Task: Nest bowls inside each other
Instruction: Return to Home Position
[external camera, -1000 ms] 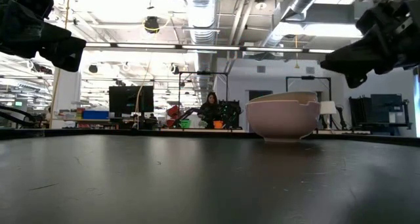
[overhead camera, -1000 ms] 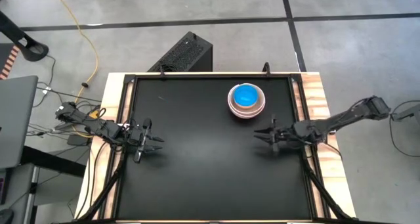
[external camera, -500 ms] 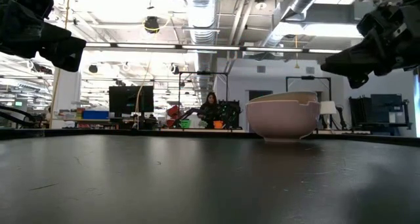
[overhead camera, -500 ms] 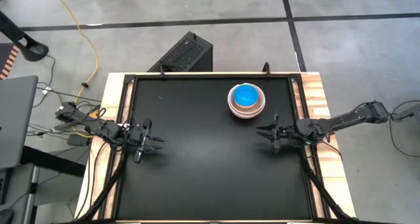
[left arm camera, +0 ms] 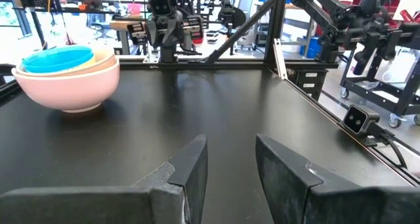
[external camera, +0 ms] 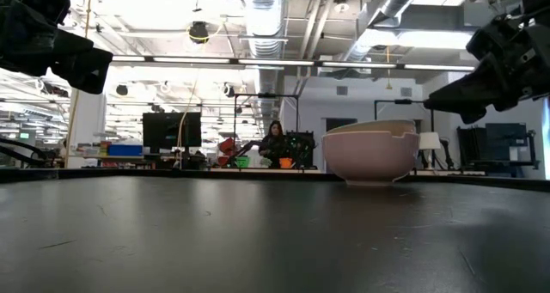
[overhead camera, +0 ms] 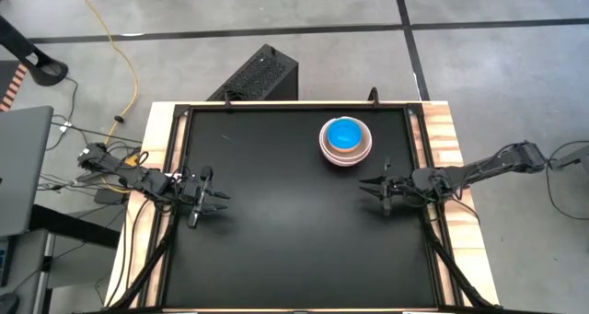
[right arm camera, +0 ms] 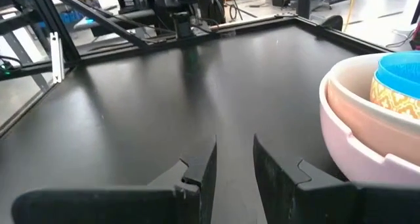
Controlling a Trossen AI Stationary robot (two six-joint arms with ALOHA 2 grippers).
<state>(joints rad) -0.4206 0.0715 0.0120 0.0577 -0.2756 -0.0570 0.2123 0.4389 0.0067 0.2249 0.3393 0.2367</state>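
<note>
The bowls [overhead camera: 346, 141] stand nested in one stack at the table's far right: a pale pink outer bowl [left arm camera: 65, 86] resting on its base, beige ones inside it, and a blue bowl [right arm camera: 400, 69] on top. My right gripper [overhead camera: 365, 187] hovers open over the table just near-side of the stack, at its right, fingers pointing toward the table's left. My left gripper [overhead camera: 221, 203] waits open at the table's left edge, pointing right. Nothing lies between either pair of fingers.
A black mat covers the table inside a wooden frame [overhead camera: 449, 157]. A black box [overhead camera: 262, 75] stands on the floor beyond the far edge, with cables and a laptop [overhead camera: 23, 167] at the left. A person [external camera: 277, 143] sits far back in the room.
My right gripper has tipped its fingertips slightly downward while staying near the bowl stack, and its arm has settled lower. The bowls and my left arm have kept still.
</note>
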